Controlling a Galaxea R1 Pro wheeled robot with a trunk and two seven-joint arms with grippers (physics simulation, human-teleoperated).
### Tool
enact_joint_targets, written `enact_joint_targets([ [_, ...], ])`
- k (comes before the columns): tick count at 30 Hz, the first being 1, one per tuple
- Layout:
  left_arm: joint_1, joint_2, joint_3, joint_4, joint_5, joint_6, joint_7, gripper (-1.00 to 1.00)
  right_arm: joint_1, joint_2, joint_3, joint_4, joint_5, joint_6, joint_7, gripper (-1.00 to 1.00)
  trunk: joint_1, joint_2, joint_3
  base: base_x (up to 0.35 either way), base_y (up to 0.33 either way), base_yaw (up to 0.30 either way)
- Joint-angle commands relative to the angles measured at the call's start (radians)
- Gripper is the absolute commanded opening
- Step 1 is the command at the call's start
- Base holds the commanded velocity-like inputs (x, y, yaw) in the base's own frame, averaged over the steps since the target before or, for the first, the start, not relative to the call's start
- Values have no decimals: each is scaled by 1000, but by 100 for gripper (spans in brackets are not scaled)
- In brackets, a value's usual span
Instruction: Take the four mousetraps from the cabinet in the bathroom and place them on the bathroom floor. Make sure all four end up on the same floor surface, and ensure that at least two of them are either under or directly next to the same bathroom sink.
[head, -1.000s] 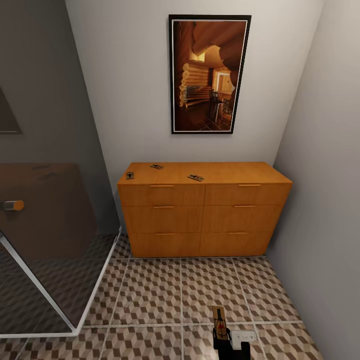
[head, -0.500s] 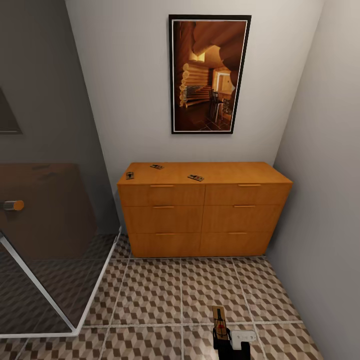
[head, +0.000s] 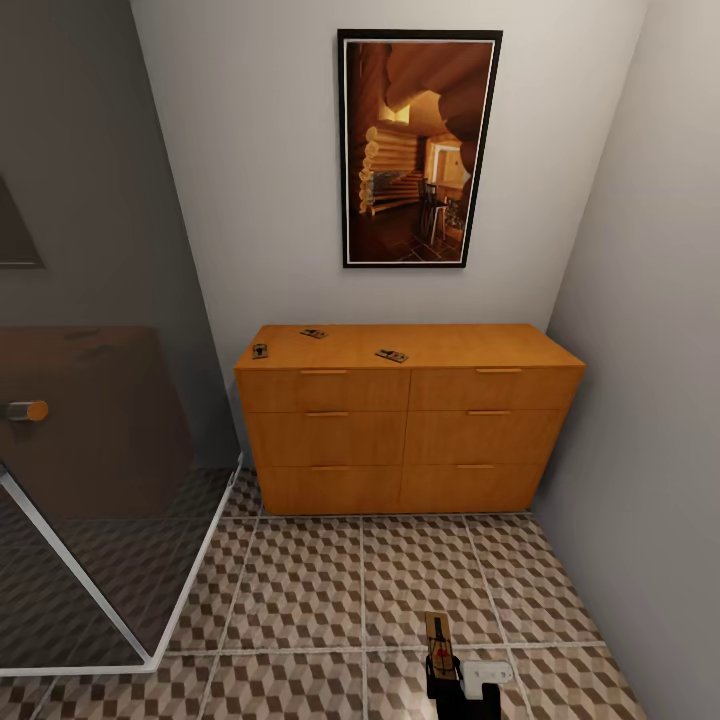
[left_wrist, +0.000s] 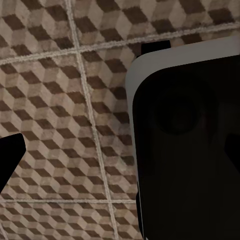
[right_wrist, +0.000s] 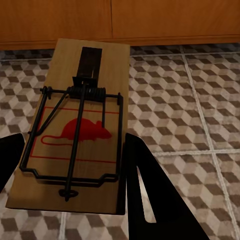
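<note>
Orange-brown wood fills the middle of the head view: the six-drawer cabinet (head: 410, 420) stands against the pale back wall, well ahead of the right gripper (head: 447, 668), which sits low at the frame's lower edge. Three mousetraps lie on the cabinet top, far beyond that claw: one at the left front corner (head: 260, 351), one further back (head: 314, 333), one nearer the middle (head: 391, 355). A fourth mousetrap (head: 438, 640) sticks forward out of the right gripper, above the cube-patterned bathroom floor (head: 300, 590). A framed cabin picture (head: 419, 148) hangs above the cabinet, and a glass shower screen (head: 95, 480) stands off to the claw's left.

In the left wrist view, the left gripper (left_wrist: 75, 165) hangs over the cube-patterned tiles (left_wrist: 60, 100); one dark finger tip (left_wrist: 9, 155) shows at the edge, and a large black, white-rimmed robot part (left_wrist: 190, 145) blocks the other side. Whether this claw is spread or pressed together I cannot tell.

In the right wrist view, the right gripper (right_wrist: 75, 170) pinches the tan wooden mousetrap (right_wrist: 80, 125) between its two dark fingers (right_wrist: 145, 195), the red mouse mark and wire spring facing the camera. Beyond the trap lie the floor tiles (right_wrist: 190, 100) and the cabinet's base (right_wrist: 120, 20).
</note>
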Motion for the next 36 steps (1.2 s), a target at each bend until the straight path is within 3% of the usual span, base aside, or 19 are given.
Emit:
enact_joint_targets([
  [1, -2, 0, -7, 4, 0, -7, 3, 100, -1, 0, -2, 1, 8, -2, -5, -100, 0, -1, -1, 0, 0, 0],
  [36, -2, 0, -7, 4, 0, -7, 3, 100, -1, 0, -2, 1, 8, -2, -4, -100, 0, -1, -1, 0, 0, 0],
])
